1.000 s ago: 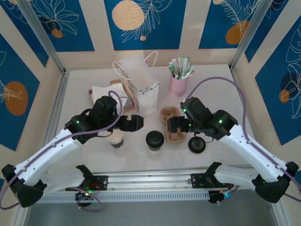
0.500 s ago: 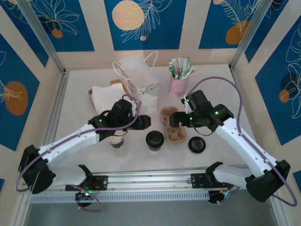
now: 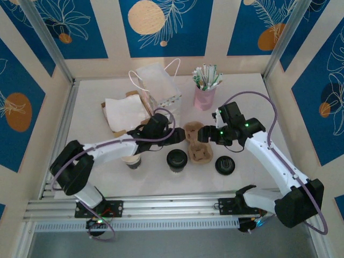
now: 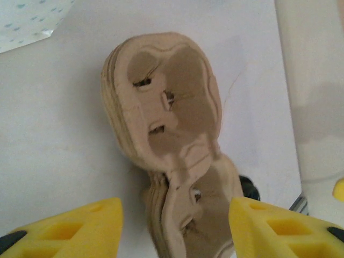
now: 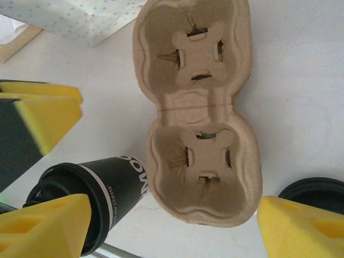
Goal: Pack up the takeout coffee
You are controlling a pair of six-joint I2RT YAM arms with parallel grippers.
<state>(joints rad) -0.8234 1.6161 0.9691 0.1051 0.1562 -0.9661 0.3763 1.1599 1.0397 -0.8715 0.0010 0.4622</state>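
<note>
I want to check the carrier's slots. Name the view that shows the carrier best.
Right wrist: the carrier lies nearly whole in frame from above, both wells and their slits clear. Left wrist shows it at a slant, its near well cut off. Top external shows it small, slits unreadable.

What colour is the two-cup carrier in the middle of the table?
The carrier is plain light brown, unprinted; clearest in the right wrist view.
</note>
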